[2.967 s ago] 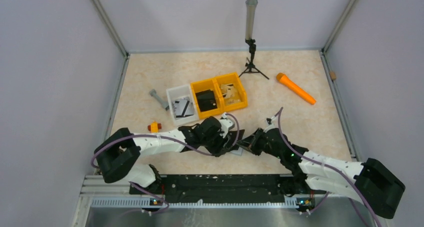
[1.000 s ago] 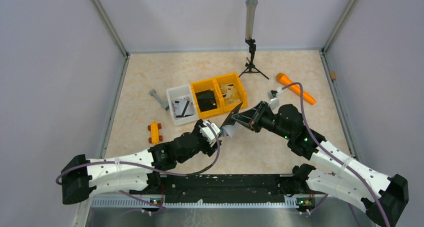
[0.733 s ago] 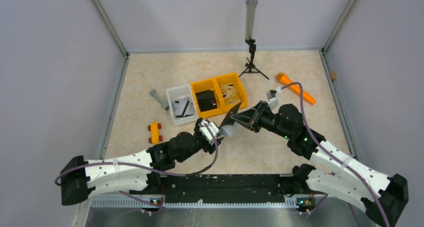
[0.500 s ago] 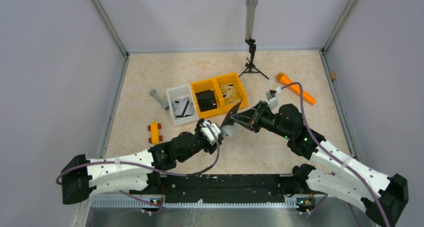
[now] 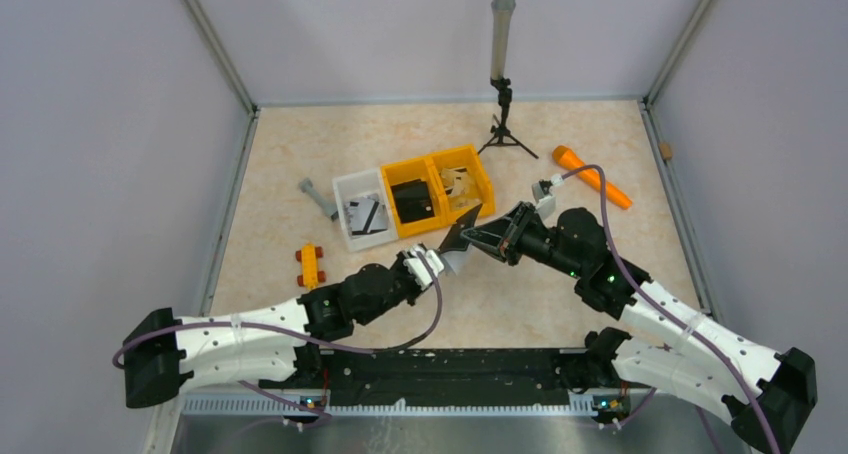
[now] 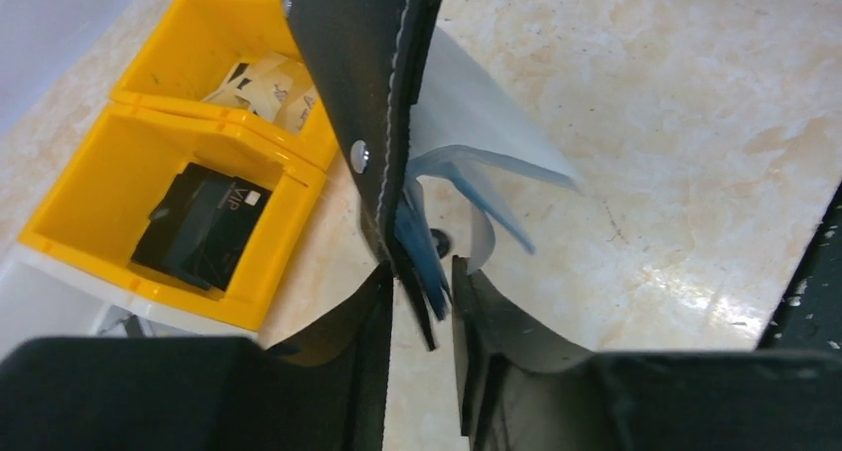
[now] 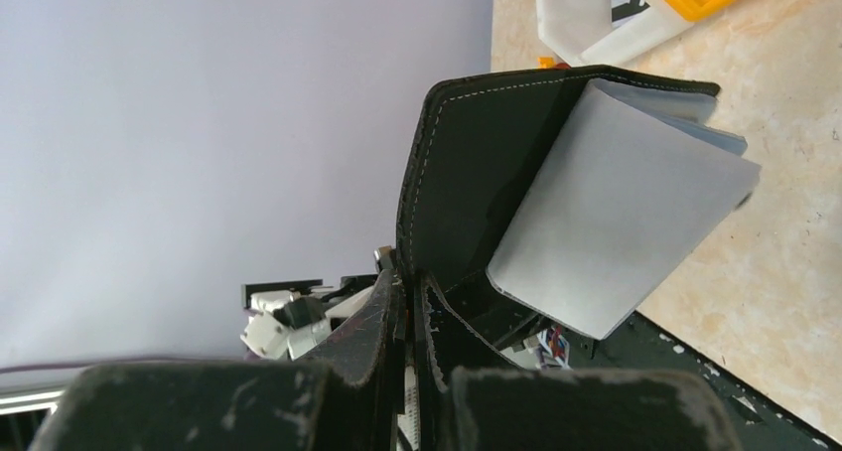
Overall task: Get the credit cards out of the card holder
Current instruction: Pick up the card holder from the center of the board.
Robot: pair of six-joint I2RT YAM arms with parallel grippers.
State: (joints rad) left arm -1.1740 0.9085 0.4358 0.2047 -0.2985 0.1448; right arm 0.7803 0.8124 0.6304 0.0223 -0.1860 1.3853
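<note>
We saw the right gripper pressed together on the black cover of the card holder, which hung open above the middle of the table, just beside the 2 yellow bins. The left gripper straddled its lower edge, jaws narrowly apart; whether they pinched it, we could not tell. Several black credit cards lay in a yellow bin.

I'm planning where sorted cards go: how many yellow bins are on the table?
2. The left yellow bin sits against the white bin, mid-table; the right yellow bin adjoins its other side. Nothing suggests a hidden one.
</note>
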